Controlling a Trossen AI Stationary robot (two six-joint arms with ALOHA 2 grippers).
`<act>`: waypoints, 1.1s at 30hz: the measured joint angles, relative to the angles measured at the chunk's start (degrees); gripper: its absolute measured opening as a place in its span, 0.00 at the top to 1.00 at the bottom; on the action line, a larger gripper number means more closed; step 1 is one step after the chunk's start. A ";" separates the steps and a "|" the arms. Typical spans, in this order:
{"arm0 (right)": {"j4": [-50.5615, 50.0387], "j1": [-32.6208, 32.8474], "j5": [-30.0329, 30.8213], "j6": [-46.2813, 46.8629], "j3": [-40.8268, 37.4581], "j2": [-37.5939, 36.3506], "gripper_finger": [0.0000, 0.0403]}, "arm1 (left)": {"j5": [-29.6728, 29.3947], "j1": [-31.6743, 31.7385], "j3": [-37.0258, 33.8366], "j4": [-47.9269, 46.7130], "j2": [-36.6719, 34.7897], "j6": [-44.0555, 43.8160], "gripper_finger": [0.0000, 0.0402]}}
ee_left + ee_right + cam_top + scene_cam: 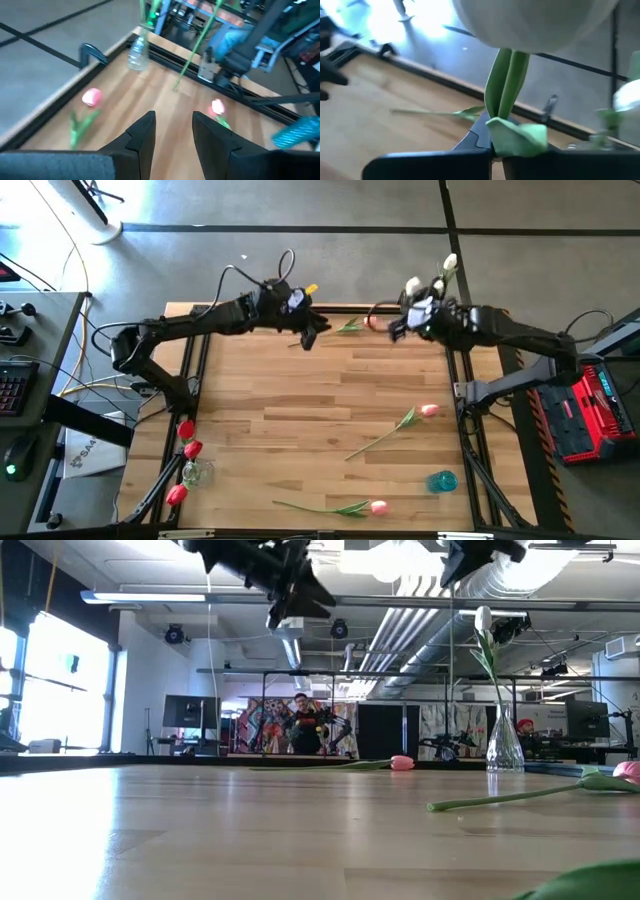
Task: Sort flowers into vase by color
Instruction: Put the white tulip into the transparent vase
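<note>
My right gripper (395, 330) is raised over the far edge and shut on a white tulip (530, 20). Behind it, a clear vase (137, 52) at the far right corner holds white tulips (450, 265). A pink tulip (91, 96) lies by the far edge. Two more pink tulips (430, 411) (378, 506) lie flat on the right and near parts. Red tulips (188, 448) stand in a clear vase at the near left corner. My left gripper (172, 130) is open, raised over the middle of the far edge, holding nothing. My right gripper pinches the white tulip's green stem (496, 107) between its two fingers, which lie across it. A leaf (517, 136) is bunched at the fingers. The head stands above the fingers. The stem is tilted, and its lower end (176, 89) hangs below, well above the table.
A blue vase (442, 480) stands near the right near corner. Black frame rails (470, 430) run along the table's edges. The bare wooden middle of the table (290, 400) has free room. A person stands far back in the room (303, 725).
</note>
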 joint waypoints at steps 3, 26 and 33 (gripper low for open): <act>-3.21 -3.81 0.23 -0.10 3.00 0.00 1.00 | 0.07 2.42 0.00 -0.10 0.21 1.27 0.71; -10.07 -25.52 9.86 -2.30 7.71 -3.13 1.00 | 1.53 9.44 -0.02 0.82 1.39 7.05 0.71; -3.10 -29.00 9.31 -5.75 3.76 -2.84 1.00 | 3.04 11.30 -0.02 2.36 1.41 8.40 0.71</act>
